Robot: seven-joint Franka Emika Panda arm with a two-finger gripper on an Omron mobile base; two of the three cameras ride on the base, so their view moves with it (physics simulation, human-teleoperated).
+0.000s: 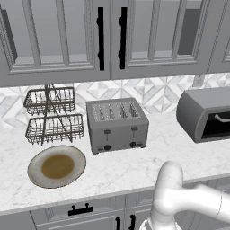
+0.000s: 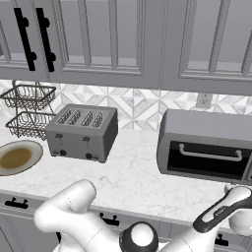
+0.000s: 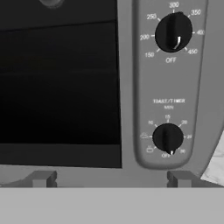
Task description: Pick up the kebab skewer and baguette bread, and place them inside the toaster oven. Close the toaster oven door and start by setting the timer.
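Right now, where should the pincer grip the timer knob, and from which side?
Grip the timer knob across its raised dark ridge, coming straight at the toaster oven front. The ridge stands nearly vertical, so the open pincer should close from the left and right.

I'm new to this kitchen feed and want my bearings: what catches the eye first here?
The hand view stares at the toaster oven's control panel: a temperature knob above a timer knob, beside the dark door. On the counter, the toaster oven sits at the right, its door shut, a four-slot toaster mid-counter, and a plate at the left, before a wire basket rack.
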